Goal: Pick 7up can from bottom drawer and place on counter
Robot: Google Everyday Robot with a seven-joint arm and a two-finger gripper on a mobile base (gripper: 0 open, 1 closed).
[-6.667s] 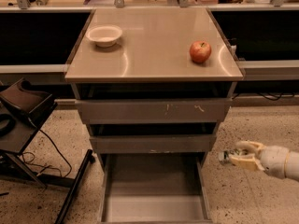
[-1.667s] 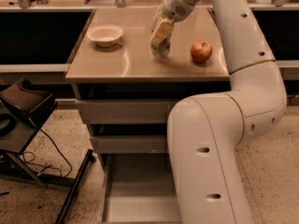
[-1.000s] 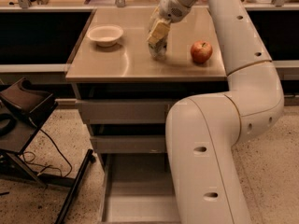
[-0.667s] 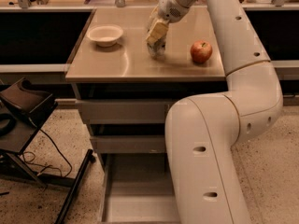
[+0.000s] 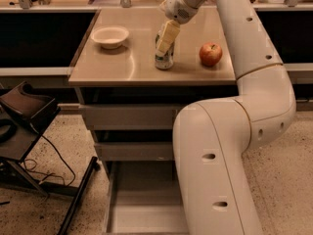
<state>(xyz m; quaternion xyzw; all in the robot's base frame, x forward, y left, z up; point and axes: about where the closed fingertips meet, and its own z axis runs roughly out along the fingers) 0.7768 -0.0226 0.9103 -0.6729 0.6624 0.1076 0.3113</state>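
Note:
The 7up can (image 5: 164, 58), green and silver, stands upright on the counter (image 5: 117, 65) near its middle. My gripper (image 5: 166, 37) reaches down from the far side, and its pale fingers are open at the can's upper half. The bottom drawer (image 5: 139, 199) is pulled open below, and the part of its inside that shows holds nothing. My big white arm hides the drawer's right side and the right part of the cabinet front.
A white bowl (image 5: 110, 35) sits at the counter's left rear. A red apple (image 5: 211, 54) sits to the right of the can. Two shallower drawers (image 5: 129, 117) are slightly open above the bottom one. A black stand with cables (image 5: 22, 126) is on the floor at left.
The gripper has carried the can a little to the left and lower, so that it now stands on the counter. Long before, the arm was down beside the open bottom drawer.

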